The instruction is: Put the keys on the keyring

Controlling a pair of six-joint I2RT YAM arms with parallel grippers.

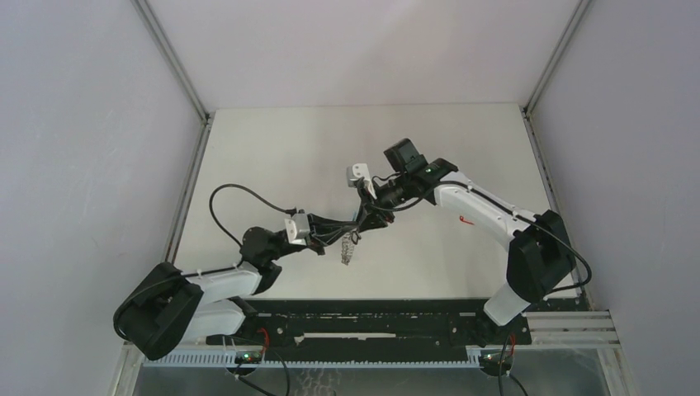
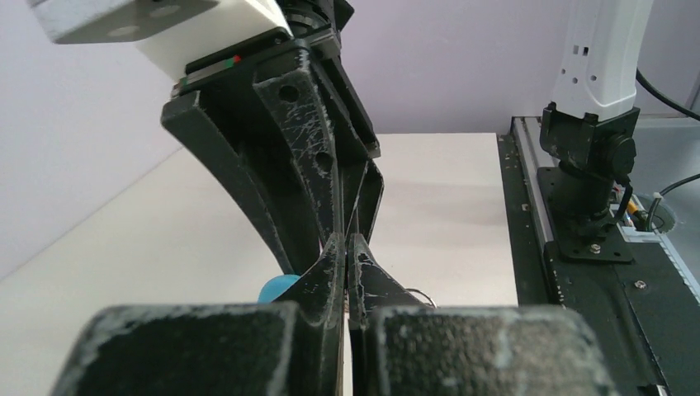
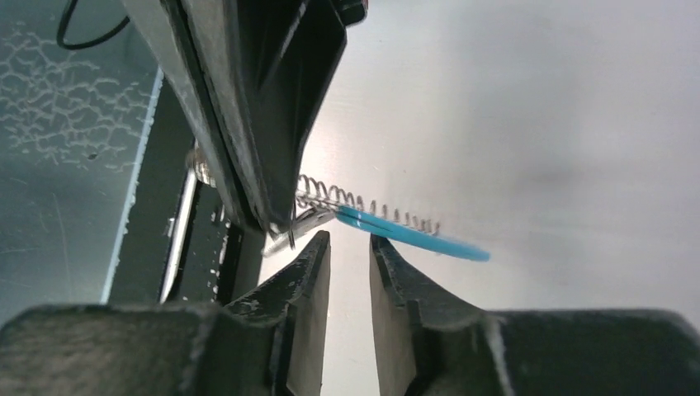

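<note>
Top view: both arms meet over mid-table (image 1: 272, 148), left gripper (image 1: 353, 228) and right gripper (image 1: 369, 213) tip to tip, keyring (image 1: 350, 252) hanging below them. Keys too small to make out. Left wrist view: own fingers pressed together, the pinched part hidden, and the blue key head peeks out at their left. Right wrist view: left gripper clamps the keyring's silvery end, chain and key head trailing right. Right jaws slightly parted and empty, just near that end. Judgement: step in hand is presenting the ring's end. Next, the right gripper must close near that end.
</note>
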